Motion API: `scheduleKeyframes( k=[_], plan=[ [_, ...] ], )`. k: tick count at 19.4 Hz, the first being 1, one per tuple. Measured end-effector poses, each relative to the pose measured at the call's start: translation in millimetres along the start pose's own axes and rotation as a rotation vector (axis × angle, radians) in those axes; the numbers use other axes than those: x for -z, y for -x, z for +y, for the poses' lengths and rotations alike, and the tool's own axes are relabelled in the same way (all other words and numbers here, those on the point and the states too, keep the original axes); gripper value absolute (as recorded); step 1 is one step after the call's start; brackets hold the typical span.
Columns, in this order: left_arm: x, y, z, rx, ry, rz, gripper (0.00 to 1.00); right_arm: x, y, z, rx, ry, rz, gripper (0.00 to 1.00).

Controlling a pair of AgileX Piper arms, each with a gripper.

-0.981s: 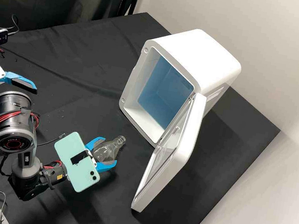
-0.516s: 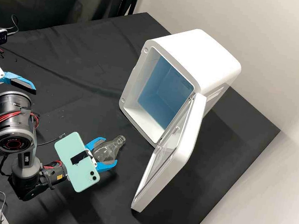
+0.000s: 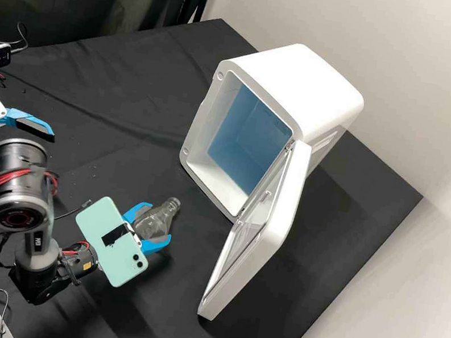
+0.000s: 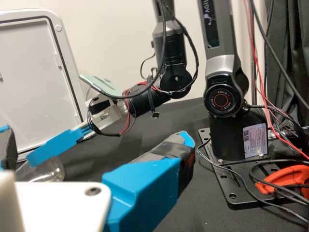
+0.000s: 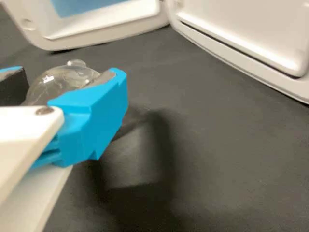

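Holding the clear bottle pinched in my right gripper, low over the bench near the white fridge. Grasp made, door already swung wide, bottle not yet inside, I judge. My left gripper hangs spread and empty, well apart.

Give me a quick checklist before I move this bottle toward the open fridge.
1. The bottle held in the right gripper: ok, fingers shut on its body.
2. The door of the fridge open: ok, swung wide.
3. The bench between bottle and fridge free: ok.
4. The left gripper out of the way: ok, open, off to the side.
5. Hold firm enough for lifting: cannot tell.
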Motion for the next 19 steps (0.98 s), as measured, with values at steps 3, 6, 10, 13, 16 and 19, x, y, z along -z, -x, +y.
scheduleKeyframes(
  k=[3, 6, 10, 13, 16, 19],
  plan=[
    [0.0, 0.0, 0.0, 0.000, 0.000, 0.000, 1.00, -21.9, -2.5, -13.8, 0.140, -0.028, -0.017, 0.00],
    [0.0, 0.0, 0.0, 0.000, 0.000, 0.000, 1.00, -41.1, 3.6, -22.6, 0.274, -0.016, 0.024, 0.00],
    [-0.1, 0.4, 1.4, -0.006, 0.000, -0.001, 1.00, -57.4, 19.4, -34.7, 0.359, 0.025, 0.102, 0.00],
    [-0.3, 0.9, 3.3, -0.015, 0.000, -0.001, 1.00, -65.0, 32.5, -37.4, 0.344, -0.010, 0.157, 0.00],
    [-0.3, 0.9, 3.3, -0.015, 0.000, -0.001, 1.00, -83.8, 51.7, -52.7, 0.204, -0.075, 0.240, 1.00],
    [-0.2, 1.5, 2.7, -0.012, 0.000, -0.001, 1.00, -100.5, 61.5, -58.1, -0.044, 0.172, 0.214, 1.00]
  ],
)
